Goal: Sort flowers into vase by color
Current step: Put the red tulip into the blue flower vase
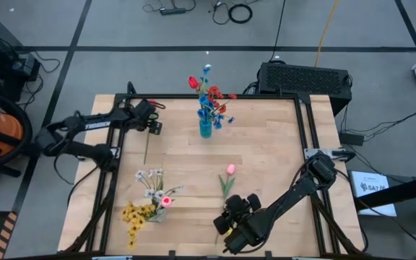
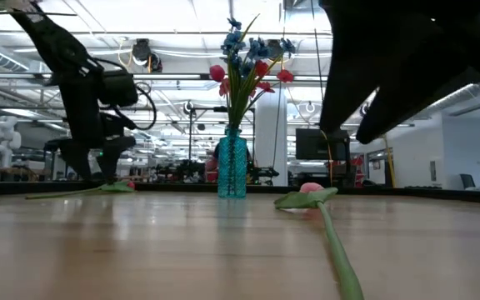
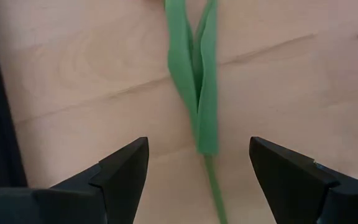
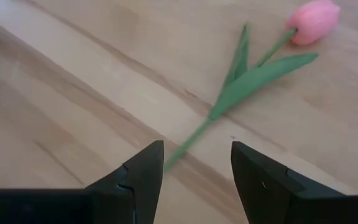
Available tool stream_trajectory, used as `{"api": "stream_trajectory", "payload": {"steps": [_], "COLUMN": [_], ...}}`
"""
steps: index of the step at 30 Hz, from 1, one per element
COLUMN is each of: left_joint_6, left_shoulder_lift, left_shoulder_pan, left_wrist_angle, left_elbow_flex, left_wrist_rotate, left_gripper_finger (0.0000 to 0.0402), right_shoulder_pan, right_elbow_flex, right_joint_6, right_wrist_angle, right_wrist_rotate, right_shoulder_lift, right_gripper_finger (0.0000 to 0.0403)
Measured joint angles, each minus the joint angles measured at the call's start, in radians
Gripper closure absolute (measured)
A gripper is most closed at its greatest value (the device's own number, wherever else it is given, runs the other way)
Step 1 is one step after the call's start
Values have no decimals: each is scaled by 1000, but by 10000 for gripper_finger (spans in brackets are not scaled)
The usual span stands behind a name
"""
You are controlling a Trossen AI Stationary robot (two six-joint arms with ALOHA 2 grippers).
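Note:
A pink tulip (image 1: 230, 169) lies flat on the table, its stem (image 4: 188, 142) running toward the near edge. My right gripper (image 4: 197, 165) is open above the stem's lower end, one finger on each side. Another green stem with long leaves (image 3: 197, 93) lies near the left side of the table (image 1: 146, 148). My left gripper (image 3: 197, 168) is open over it and straddles the stem. The arm partly hides this flower's head in the high view. A blue vase (image 1: 205, 128) holds red and blue flowers. A clear vase (image 1: 157, 213) holds white, yellow and pink flowers.
The blue vase (image 2: 232, 167) stands upright at the table's far middle. The clear vase with its spreading yellow sprays (image 1: 134, 217) sits near the near-left corner. Black rails (image 1: 305, 123) frame the table. Bare wood (image 1: 273, 159) lies between the two arms.

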Motion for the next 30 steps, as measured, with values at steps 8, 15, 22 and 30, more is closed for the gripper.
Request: {"api": "stream_trajectory", "payload": {"steps": [8, 15, 22, 30], "left_joint_6": [18, 19, 12, -33], "left_shoulder_lift": [113, 156, 165, 166], "left_shoulder_pan": [-1, -2, -1, -2], "left_wrist_angle": [85, 115, 110, 110], "left_elbow_flex": [0, 3, 3, 3], "left_wrist_rotate": [-12, -16, 6, 27], "left_gripper_finger": [116, 116, 165, 321], "right_shoulder_pan": [-2, -2, -2, -2], "right_elbow_flex": [0, 0, 0, 0], "right_joint_6": [-7, -19, -41, -63], "right_wrist_angle": [2, 0, 0, 0], "right_wrist_rotate": [37, 36, 62, 63], "right_shoulder_lift": [0, 0, 0, 0], "right_gripper_finger": [222, 222, 222, 222]}}
